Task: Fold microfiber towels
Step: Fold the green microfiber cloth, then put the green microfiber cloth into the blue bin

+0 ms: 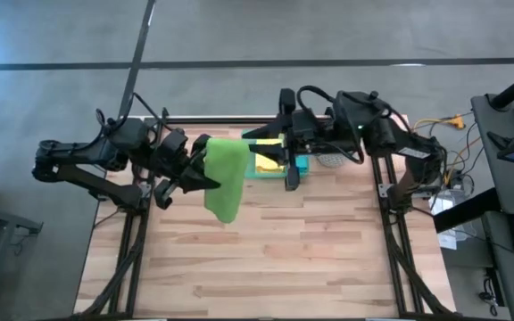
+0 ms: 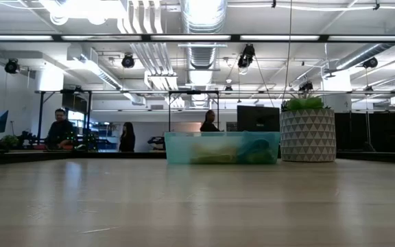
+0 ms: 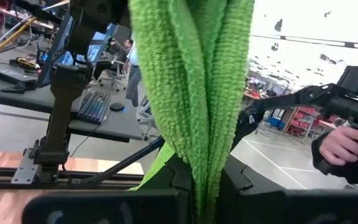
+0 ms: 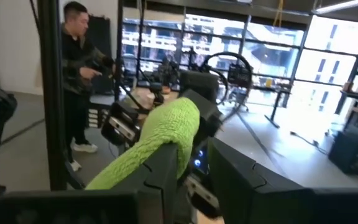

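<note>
Lime green towel (image 1: 226, 183) pinched in left pincer (image 1: 205, 181), draped below it above the bench (image 1: 310, 250); right pincer (image 1: 255, 145) just beside the upper edge, jaws slightly parted; best kept taut and level, probably, before lowering to fold.

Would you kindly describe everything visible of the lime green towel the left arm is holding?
The lime green towel is soft, looped microfiber, held up above the wooden table and hanging in loose folds. The left hand is shut on one edge. The right hand is at its opposite upper edge, fingers parted just beside the cloth.
</note>
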Motion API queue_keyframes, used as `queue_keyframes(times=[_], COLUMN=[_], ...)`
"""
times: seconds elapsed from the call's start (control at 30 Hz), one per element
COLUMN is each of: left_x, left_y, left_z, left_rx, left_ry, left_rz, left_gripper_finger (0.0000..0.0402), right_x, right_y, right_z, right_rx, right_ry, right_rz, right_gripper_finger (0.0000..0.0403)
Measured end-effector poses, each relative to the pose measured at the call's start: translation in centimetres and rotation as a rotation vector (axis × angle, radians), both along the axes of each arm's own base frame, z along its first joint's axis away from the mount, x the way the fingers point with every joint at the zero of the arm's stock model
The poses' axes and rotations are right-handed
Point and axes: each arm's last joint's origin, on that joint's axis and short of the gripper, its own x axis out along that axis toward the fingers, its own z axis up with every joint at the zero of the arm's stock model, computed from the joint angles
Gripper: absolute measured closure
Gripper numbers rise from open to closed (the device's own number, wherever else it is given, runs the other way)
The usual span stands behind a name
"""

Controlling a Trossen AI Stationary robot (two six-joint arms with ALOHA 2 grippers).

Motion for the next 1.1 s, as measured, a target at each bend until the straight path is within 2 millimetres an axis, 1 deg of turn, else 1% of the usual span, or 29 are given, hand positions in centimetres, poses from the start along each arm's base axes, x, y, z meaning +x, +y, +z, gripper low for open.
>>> queue_keyframes(times=[0.27,0.4,0.57,0.7,0.8,0.93,1.1], left_x=[-0.3,-0.3,-0.3,-0.1,0.0,1.6,5.5], left_y=[0.0,0.1,0.1,0.3,0.7,1.9,4.2], left_z=[0.1,-0.2,-0.5,-0.7,-0.8,-1.7,-4.4], left_rx=[0.005,0.027,0.032,0.066,0.052,-0.038,-0.104], left_ry=[-0.002,0.023,0.034,0.028,0.038,0.113,0.253], left_rz=[-0.002,0.025,0.030,0.062,0.088,0.118,0.178], left_gripper_finger=[0.0392,0.0392,0.0392,0.0392,0.0391,0.0392,0.0392], right_x=[-2.2,-3.2,-4.5,-4.8,-4.9,-5.1,-6.0], right_y=[-0.3,-0.6,-0.8,-0.8,-0.8,-0.8,-1.2], right_z=[0.7,0.5,0.3,0.1,-0.3,-0.7,-1.0], right_rx=[-0.002,0.000,0.008,0.028,0.027,0.010,-0.026], right_ry=[0.046,0.110,0.177,0.218,0.260,0.303,0.362], right_rz=[-0.028,-0.065,-0.093,-0.095,-0.096,-0.094,-0.097], right_gripper_finger=[0.0319,0.0317,0.0324,0.0331,0.0335,0.0335,0.0335])
